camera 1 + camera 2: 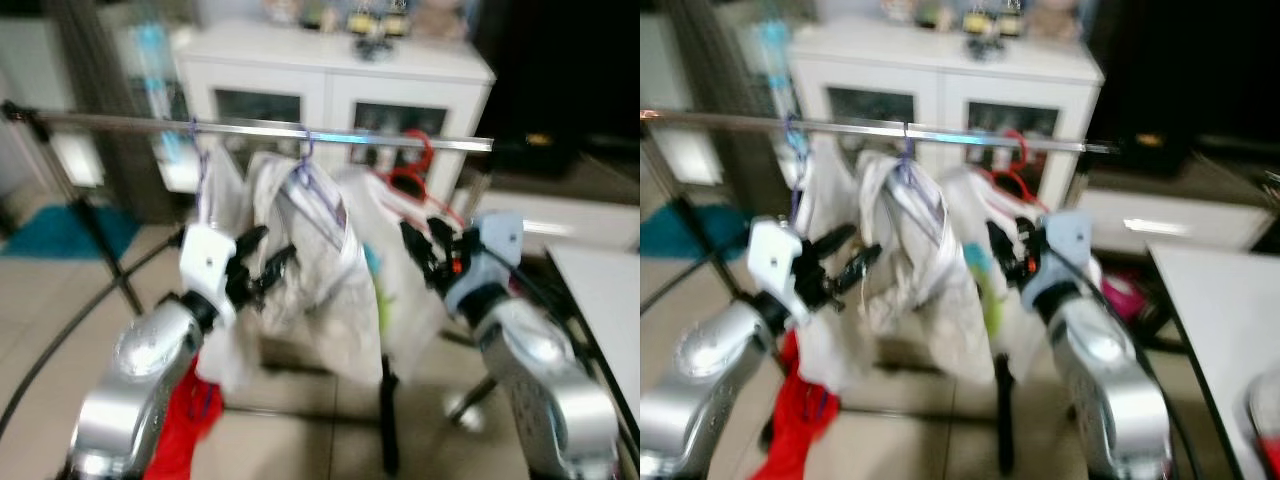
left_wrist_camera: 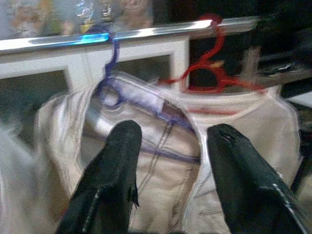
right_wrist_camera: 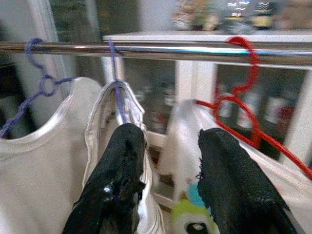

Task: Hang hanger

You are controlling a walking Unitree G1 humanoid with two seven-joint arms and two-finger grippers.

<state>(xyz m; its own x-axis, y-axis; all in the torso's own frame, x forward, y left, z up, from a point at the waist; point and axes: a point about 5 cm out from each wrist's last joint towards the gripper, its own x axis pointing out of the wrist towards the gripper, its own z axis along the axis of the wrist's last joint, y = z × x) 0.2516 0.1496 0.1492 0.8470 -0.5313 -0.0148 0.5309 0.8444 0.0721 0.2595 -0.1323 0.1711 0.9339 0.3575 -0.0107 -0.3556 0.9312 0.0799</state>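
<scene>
Red hanger (image 3: 239, 105) hooked on the metal rail (image 1: 250, 126), beside purple hangers (image 1: 318, 195) carrying pale garments (image 1: 320, 290). Left hand (image 1: 262, 268) and right hand (image 1: 425, 255) raised below the rail, fingers apart, holding nothing.

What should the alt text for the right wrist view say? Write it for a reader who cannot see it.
Two black fingers of the right gripper, spread apart, point at a metal rail. A red hanger and two purple hangers hook over the rail, carrying pale garments, with a white cabinet behind.
</scene>
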